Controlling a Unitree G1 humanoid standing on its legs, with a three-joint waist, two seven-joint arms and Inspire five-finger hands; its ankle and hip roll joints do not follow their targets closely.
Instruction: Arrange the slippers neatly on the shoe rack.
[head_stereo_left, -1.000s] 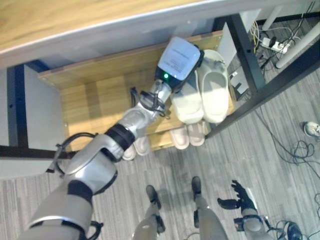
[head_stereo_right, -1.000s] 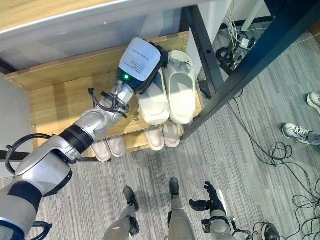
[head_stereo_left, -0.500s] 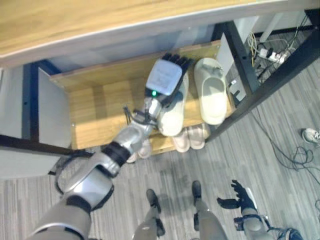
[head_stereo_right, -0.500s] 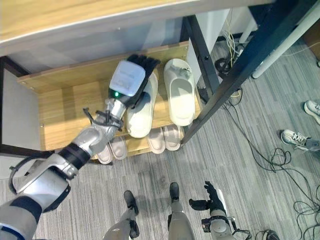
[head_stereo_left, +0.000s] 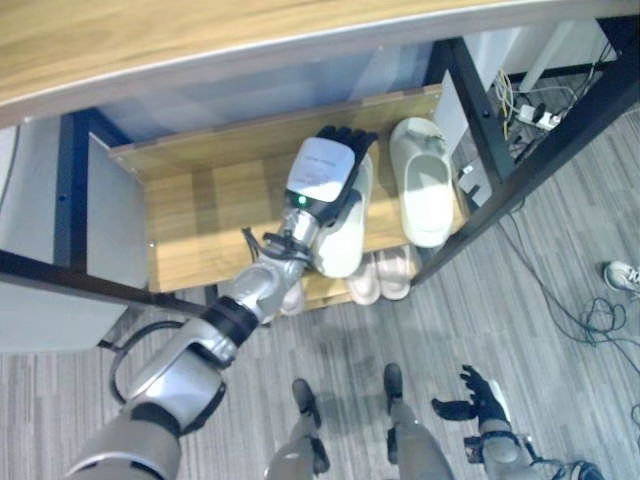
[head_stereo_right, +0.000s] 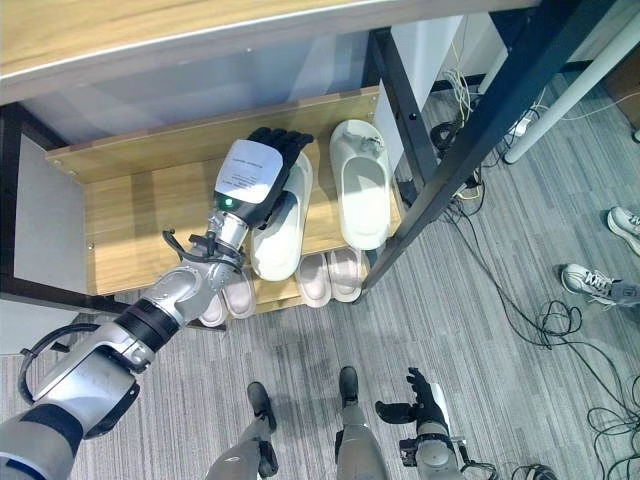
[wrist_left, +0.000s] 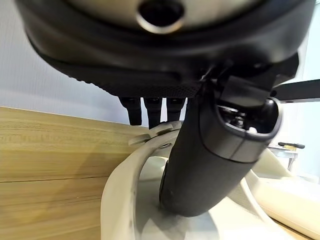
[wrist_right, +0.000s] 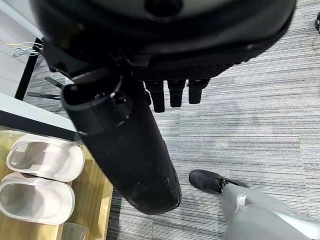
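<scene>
Two white slippers lie on the wooden shoe rack's top shelf. My left hand lies over the left slipper. Its thumb is inside the slipper and its fingers reach over the toe end, but it is open. The right slipper sits a small gap away, near the rack's right end. On the lower shelf, two pairs of pale pink slippers poke out. My right hand hangs low near the floor, fingers spread and open.
A wooden tabletop overhangs the rack. A black frame leg runs diagonally past its right end. Cables and a power strip lie on the grey floor, with a white sneaker further right.
My left hand has slid the left white slipper leftward, away from its mate, and a gap has opened between them. The view has also shifted. The right hand has stayed put.
</scene>
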